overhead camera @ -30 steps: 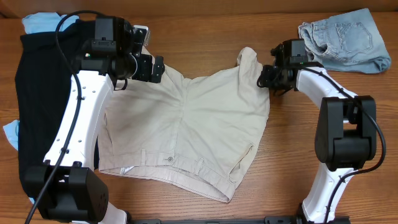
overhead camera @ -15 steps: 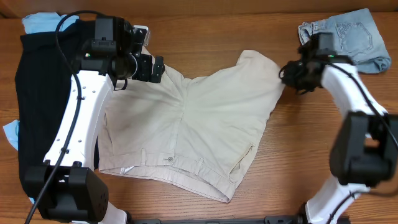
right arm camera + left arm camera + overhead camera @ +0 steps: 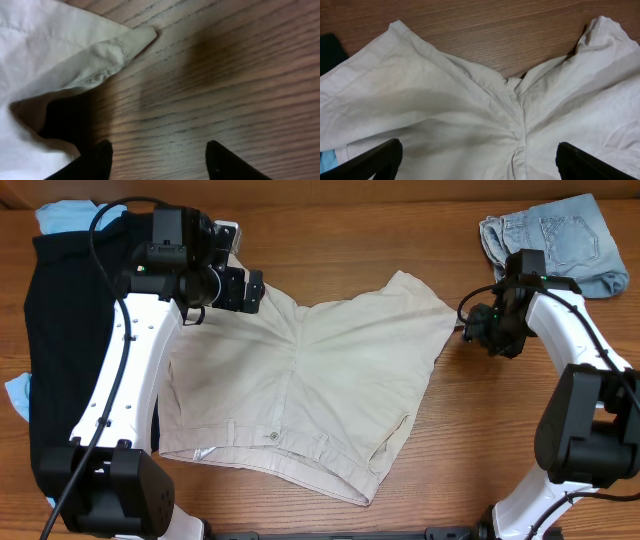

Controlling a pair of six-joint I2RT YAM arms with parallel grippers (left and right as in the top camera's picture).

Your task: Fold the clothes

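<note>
Beige shorts (image 3: pixel 320 380) lie spread flat mid-table, waistband toward the front edge, both legs pointing to the back. My left gripper (image 3: pixel 250 290) hovers open over the left leg near the crotch. In the left wrist view its fingers (image 3: pixel 375 162) stand wide on either side of the crotch seam (image 3: pixel 517 115), with nothing held. My right gripper (image 3: pixel 470 328) is open just right of the right leg's corner. The right wrist view shows that hem corner (image 3: pixel 105 52) lying on the wood, and only bare table between the fingertips (image 3: pixel 95 162). A black garment (image 3: pixel 55 350) lies at the left.
Light-blue pieces (image 3: pixel 60 218) stick out from under the black garment at the back left and at the left edge (image 3: pixel 15 395). Denim shorts (image 3: pixel 555 240) lie crumpled at the back right, close behind the right arm. The table is wood (image 3: pixel 480 430).
My right gripper pulled the folded right leg out to the right until it lay flat, then opened, let the hem go and drew back slightly. The left arm has not moved.
</note>
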